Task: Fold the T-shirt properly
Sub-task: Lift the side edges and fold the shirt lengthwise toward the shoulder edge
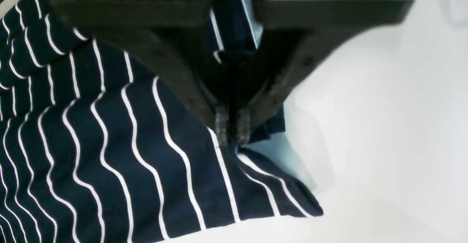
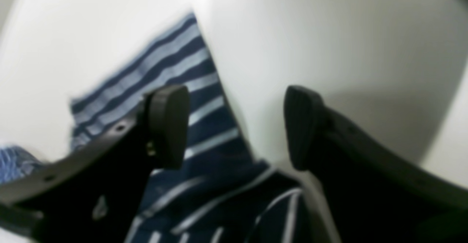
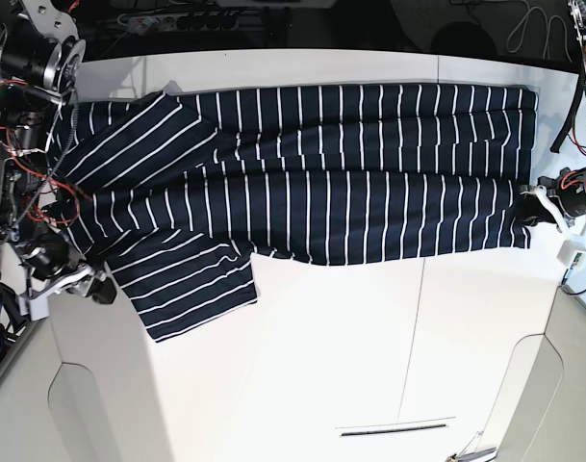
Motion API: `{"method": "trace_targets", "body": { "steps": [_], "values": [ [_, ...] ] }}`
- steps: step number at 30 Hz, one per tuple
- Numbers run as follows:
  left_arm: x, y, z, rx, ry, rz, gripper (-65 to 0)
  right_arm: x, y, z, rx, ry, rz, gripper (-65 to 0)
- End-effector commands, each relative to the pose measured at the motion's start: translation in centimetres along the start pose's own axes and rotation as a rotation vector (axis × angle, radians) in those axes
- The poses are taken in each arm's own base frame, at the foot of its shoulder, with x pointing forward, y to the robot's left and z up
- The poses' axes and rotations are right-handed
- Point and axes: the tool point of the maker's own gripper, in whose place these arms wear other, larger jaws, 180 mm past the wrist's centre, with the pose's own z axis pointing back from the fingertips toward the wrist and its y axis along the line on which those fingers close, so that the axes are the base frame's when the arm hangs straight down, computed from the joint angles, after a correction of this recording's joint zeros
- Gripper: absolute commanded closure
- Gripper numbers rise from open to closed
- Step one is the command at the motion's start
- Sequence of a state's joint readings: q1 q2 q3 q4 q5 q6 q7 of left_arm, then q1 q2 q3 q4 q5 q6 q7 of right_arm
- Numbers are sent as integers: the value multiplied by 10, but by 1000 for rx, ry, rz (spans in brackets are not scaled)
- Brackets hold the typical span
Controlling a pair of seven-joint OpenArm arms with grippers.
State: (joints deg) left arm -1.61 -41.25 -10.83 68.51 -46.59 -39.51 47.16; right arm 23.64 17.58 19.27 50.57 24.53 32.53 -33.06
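Note:
The T-shirt (image 3: 321, 173), dark navy with thin white stripes, lies spread sideways across the far half of the white table (image 3: 321, 366). One sleeve (image 3: 187, 279) sticks out toward the front left. My left gripper (image 3: 531, 207) is at the shirt's right edge. In the left wrist view it (image 1: 232, 129) is shut on a pinch of the T-shirt (image 1: 109, 144), near a corner of the fabric. My right gripper (image 3: 95, 289) is at the left, beside the sleeve. In the right wrist view it (image 2: 236, 126) is open and empty above the striped cloth (image 2: 204, 89).
Dark equipment (image 3: 177, 19) stands at the table's left edge. The right arm's wired body (image 3: 28, 144) stands along the left edge. A seam (image 3: 413, 327) and a slot (image 3: 394, 428) mark the white front surface.

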Motion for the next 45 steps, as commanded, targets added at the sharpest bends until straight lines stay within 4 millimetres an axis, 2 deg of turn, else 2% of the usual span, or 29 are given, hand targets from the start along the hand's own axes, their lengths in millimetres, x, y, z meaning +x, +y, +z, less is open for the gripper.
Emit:
{"method": "trace_targets", "body": {
  "steps": [1,5,14,16,20,21,26,29,34,36,41,45],
  "values": [
    [20,5,9,8,-48,-25,0,23,4,0,6,-58,31,-403],
    [20,5,9,7,-48,-25,0,5,18,-13,19,-14,48,-403],
    [19,3,8,3,-49,-22,0,-9,48,-29,74,6,31,-386],
    [19,3,8,4,-48,-23,0,-10,52,-30,80,5,27,-296],
    [19,3,8,3,-49,-22,0,-9,54,-31,86,0,24,-25],
    [19,3,8,3,-49,-22,0,-8,54,-31,88,-3,23,0],
    [21,6,10,11,-47,-27,0,-5,58,-28,100,-1,32,0],
    [28,15,20,31,-60,-36,0,3,68,-21,131,27,42,0],
    [35,15,34,0,-62,20,0,26,95,6,207,-10,97,0],
    [36,15,41,-9,-56,39,0,28,103,20,220,-20,136,0],
    [43,16,53,-31,-79,76,0,11,119,44,273,-37,145,0],
    [33,12,54,-44,-54,80,0,-5,128,63,290,-47,167,0]
  ]
}}
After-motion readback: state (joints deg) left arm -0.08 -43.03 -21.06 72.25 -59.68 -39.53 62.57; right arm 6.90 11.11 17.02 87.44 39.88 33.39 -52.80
